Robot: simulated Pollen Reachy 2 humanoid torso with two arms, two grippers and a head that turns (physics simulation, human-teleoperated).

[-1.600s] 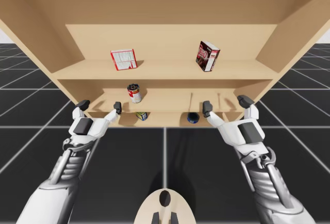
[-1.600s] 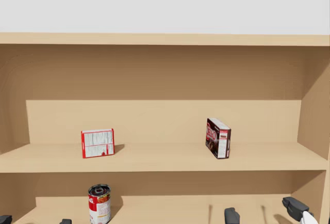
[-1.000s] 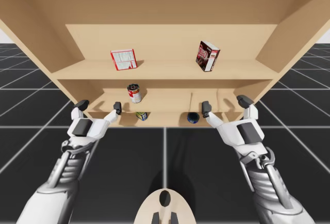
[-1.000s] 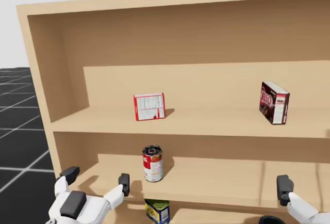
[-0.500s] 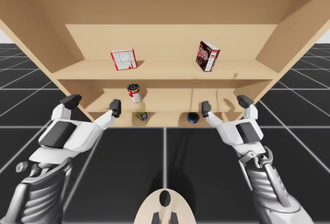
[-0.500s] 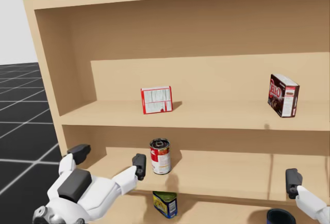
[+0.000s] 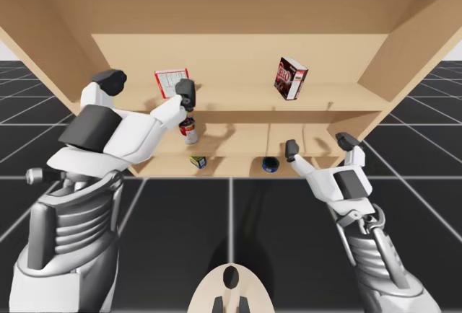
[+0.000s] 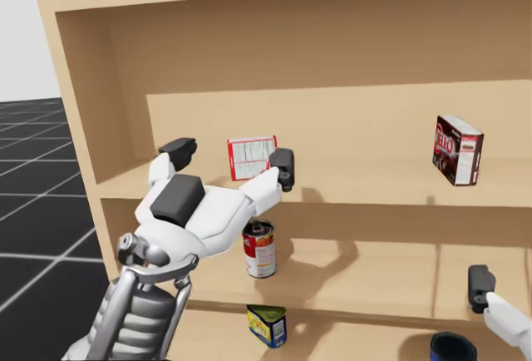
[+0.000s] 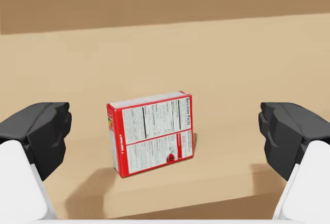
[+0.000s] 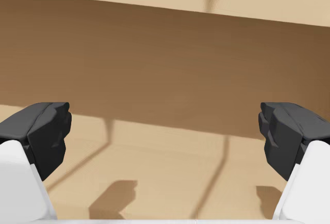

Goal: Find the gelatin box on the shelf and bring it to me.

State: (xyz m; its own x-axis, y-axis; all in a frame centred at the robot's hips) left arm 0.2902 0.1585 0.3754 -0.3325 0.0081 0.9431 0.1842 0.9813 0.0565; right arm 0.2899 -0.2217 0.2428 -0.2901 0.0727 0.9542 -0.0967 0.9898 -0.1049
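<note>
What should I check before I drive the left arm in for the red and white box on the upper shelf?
1. Opening of left tool: ok, fingers wide apart.
2. Aim at red and white box: ok, centred ahead of the fingers in the left wrist view.
3. Fingers around the box: not ok, it stands ahead of them, untouched.
4. Box steady: ok, standing on the upper shelf.
5. Room beside it: ok, the dark box stands well apart along the same shelf.
6. Position of right tool: ok, open, down by the lower shelf, away from the box.
</note>
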